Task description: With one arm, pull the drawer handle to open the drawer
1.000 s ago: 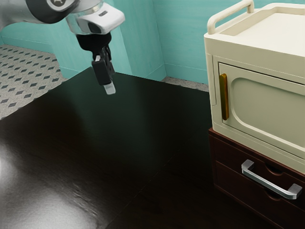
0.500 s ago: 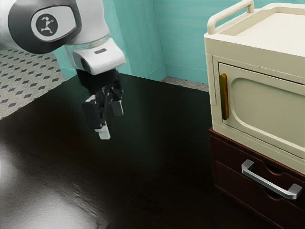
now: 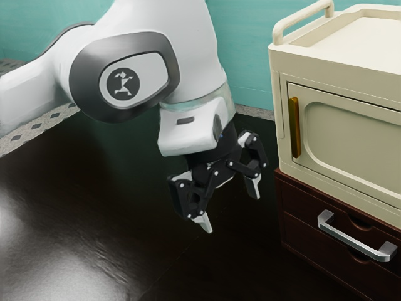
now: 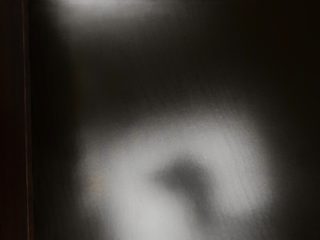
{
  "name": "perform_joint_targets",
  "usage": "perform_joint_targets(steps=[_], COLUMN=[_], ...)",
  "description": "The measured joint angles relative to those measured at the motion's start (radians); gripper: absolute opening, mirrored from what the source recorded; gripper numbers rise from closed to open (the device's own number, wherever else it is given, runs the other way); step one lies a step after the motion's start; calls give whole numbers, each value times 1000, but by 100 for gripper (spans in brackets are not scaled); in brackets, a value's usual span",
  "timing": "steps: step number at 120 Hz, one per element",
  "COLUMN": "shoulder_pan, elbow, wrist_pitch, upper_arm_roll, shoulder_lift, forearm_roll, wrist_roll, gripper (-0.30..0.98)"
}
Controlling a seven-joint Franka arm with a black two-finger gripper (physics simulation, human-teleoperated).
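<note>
My black gripper [image 3: 230,214] points down over the dark table in the exterior view, its two fingers wide apart with nothing between them. To its right in that view stands the dark red-brown drawer unit [image 3: 299,233], with a silver bar handle [image 3: 354,242] on its front. Gripper and handle are apart, and the drawer front sits flush with the unit. In the wrist view the dark red-brown edge [image 4: 14,120] of what looks like the drawer unit runs along one side.
On top of the drawer unit rests a cream cabinet [image 3: 351,138] with a brass vertical handle [image 3: 295,127] and a rail [image 3: 304,19] above. The glossy dark table [image 3: 81,213] spreads below the arm and reflects light in the wrist view.
My arm has swung toward the exterior view's right and nearer the drawer unit, coming lower. The hand has turned, and its fingers now appear spread wide. The handle and drawers have stayed put.
</note>
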Motion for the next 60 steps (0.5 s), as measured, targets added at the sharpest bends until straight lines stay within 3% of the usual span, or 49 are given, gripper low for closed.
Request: perform_joint_targets(steps=[21, 60], shoulder_pan=[-82, -139], elbow=[-89, -94], wrist_pitch=[175, 308], upper_arm_roll=[-7, -91], shoulder_lift=[-8, 11], forearm_roll=[-6, 133], wrist_roll=[40, -153], gripper=[69, 69])
